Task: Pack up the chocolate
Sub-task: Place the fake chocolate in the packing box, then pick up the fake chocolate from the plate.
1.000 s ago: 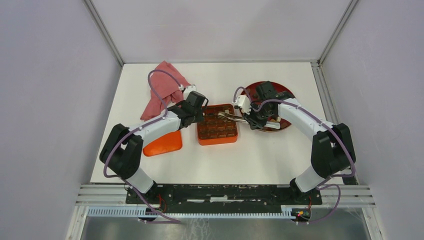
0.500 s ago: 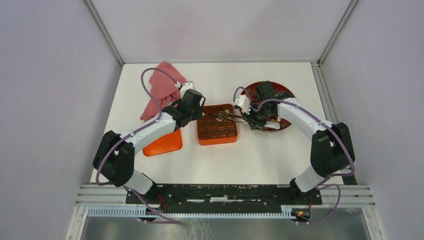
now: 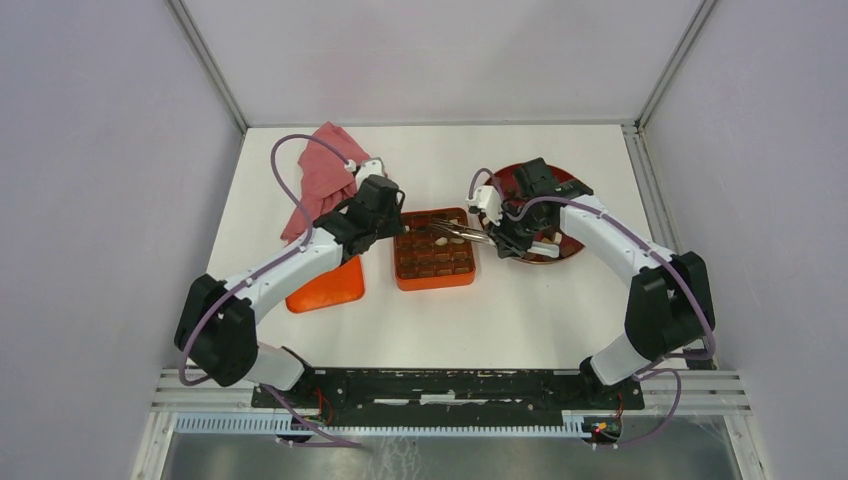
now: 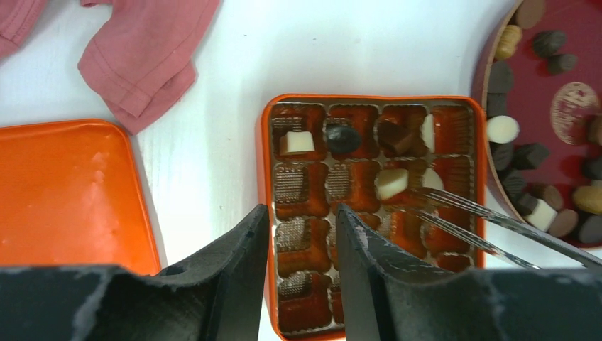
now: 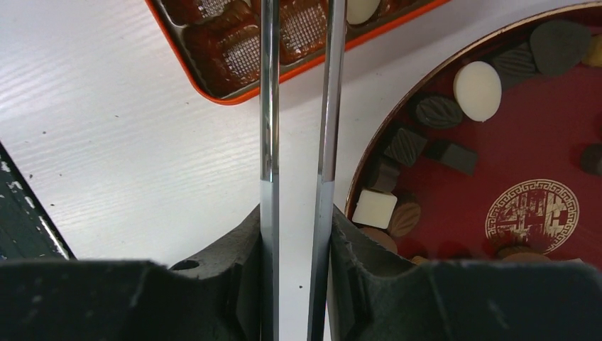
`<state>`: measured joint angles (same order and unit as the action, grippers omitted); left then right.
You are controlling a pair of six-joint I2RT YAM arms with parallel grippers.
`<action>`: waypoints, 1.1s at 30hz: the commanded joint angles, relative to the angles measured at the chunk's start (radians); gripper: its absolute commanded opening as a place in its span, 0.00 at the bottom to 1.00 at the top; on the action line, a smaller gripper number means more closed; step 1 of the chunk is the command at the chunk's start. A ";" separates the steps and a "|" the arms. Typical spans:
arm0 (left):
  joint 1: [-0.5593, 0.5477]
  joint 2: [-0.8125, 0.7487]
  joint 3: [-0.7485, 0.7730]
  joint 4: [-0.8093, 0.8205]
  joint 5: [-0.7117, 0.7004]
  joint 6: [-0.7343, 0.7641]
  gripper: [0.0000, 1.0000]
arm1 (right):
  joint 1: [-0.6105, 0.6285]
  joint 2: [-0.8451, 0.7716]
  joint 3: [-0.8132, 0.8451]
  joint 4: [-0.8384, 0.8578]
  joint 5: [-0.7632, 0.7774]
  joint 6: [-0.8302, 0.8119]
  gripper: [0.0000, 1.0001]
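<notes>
The orange gridded box (image 3: pixel 434 286) sits mid-table and holds a few chocolate pieces: a white one (image 4: pixel 297 142), a dark round one (image 4: pixel 342 136) and another white one (image 4: pixel 391 182). More chocolate (image 5: pixel 477 89) lies on the dark red round plate (image 3: pixel 575 185) to the box's right. My right gripper (image 5: pixel 297 213) is shut on metal tongs (image 5: pixel 268 106). The tongs' tips (image 4: pixel 419 193) reach over the box's right cells, slightly apart, with nothing clearly between them. My left gripper (image 4: pixel 302 213) hovers open over the box's left edge (image 4: pixel 267 177), holding nothing.
An orange lid (image 3: pixel 328 287) lies left of the box, under my left arm. A crumpled red cloth (image 3: pixel 325 175) sits at the far left. The plate's rim (image 5: pixel 369 156) almost touches the box's right side. Grey walls enclose the white table.
My left arm has risen a little, still over the box's left edge. The right arm and the tongs have barely moved.
</notes>
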<state>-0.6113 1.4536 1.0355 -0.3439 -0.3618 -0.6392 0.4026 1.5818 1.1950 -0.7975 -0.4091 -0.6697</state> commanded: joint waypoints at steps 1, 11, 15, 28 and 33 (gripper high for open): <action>0.005 -0.097 0.030 0.062 0.061 -0.010 0.49 | -0.031 -0.079 0.065 -0.019 -0.104 0.002 0.35; 0.008 -0.204 0.042 0.175 0.118 -0.002 0.83 | -0.261 -0.195 -0.039 0.010 -0.178 0.027 0.35; 0.008 -0.209 0.046 0.230 0.156 -0.024 0.88 | -0.340 -0.240 -0.096 0.029 -0.183 0.041 0.35; 0.008 -0.233 0.017 0.247 0.188 -0.036 0.88 | -0.451 -0.280 -0.138 0.043 -0.203 0.052 0.35; 0.007 -0.228 0.018 0.247 0.191 -0.036 0.88 | -0.462 -0.282 -0.136 0.041 -0.212 0.054 0.35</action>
<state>-0.6060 1.2476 1.0424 -0.1390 -0.1799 -0.6426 -0.0521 1.3327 1.0515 -0.7963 -0.5751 -0.6247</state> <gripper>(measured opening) 0.875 0.360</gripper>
